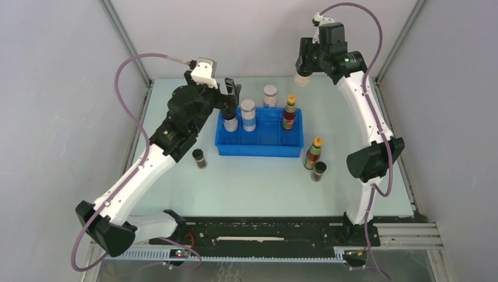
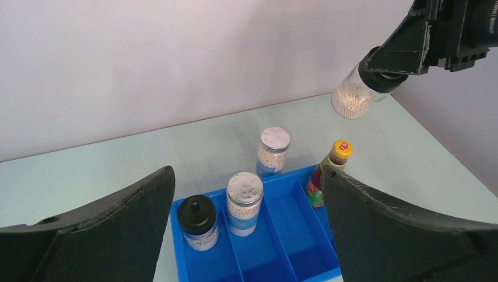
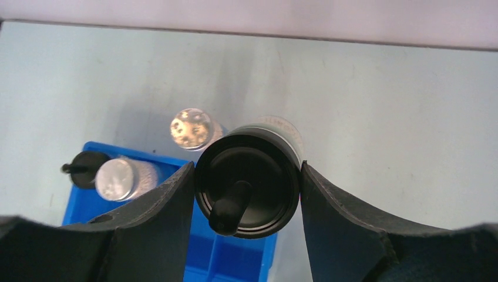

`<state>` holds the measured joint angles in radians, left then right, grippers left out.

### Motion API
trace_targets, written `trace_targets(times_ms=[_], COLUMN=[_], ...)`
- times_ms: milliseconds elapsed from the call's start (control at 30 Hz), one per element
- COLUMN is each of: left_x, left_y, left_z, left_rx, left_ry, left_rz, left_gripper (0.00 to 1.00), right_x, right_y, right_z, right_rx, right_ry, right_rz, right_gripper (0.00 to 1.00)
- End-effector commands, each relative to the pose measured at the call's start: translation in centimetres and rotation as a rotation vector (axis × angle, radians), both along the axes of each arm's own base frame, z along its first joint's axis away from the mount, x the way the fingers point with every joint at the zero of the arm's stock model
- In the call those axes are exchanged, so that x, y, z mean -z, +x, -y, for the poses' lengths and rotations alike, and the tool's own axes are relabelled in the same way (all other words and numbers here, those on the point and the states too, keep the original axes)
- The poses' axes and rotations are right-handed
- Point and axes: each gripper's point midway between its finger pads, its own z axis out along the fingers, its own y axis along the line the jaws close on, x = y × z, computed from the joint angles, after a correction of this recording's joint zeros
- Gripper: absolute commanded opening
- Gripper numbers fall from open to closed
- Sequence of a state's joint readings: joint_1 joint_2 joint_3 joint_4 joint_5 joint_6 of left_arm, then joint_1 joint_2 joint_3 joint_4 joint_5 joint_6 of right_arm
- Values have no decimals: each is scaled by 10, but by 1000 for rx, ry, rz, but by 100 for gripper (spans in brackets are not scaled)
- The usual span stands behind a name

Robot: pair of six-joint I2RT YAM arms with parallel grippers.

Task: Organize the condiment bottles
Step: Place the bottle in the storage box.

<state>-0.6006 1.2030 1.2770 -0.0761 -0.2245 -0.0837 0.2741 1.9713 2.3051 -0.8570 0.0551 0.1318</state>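
My right gripper is shut on a black knob-capped bottle of white grains and holds it high over the table's back, behind the blue tray. My left gripper is open and empty above the tray's left end. In the tray stand the other knob-capped bottle, a white-lidded bottle and an orange-capped bottle. The second white-lidded bottle stands just behind the tray. The second orange-capped bottle and a short dark bottle stand to the tray's front right. The other short dark bottle is to its front left.
The tray has several compartments; the one between the white-lidded and orange-capped bottles holds nothing. Grey walls enclose the table on three sides. The arm bases and a black rail run along the near edge.
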Motion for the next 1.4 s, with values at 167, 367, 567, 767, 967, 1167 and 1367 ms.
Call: trace_targets(times_ms=[167, 367, 567, 767, 967, 1167, 1367], left_x=[-29, -39, -47, -58, -77, -92, -102], left_y=[-39, -67, -82, -94, -108, -119, -125], left_z=[-40, -65, -86, -110, -130, -140, -141], left_rx=[-98, -144, -201, -275, -320, -324, -307], left_ry=[-110, -168, -214, -265, -291, -325, -345], left_rz=[82, 117, 145, 184, 235, 272, 295], left_gripper=[97, 97, 96, 96, 96, 95, 94], right_x=[-77, -78, -65, -39, -16, 1, 15], right_y=[-64, -118, -166, -202, -221, -227, -223], right_z=[-55, -112, -165, -209, -244, -271, -287], right_rx=[-109, -214, -337, -435, -507, -559, -579], right_ry=[-5, -43, -38, -56, -75, -74, -75], right_rz=[165, 177, 159, 121, 88, 58, 38], right_gripper=[0, 0, 0, 0, 0, 0, 0])
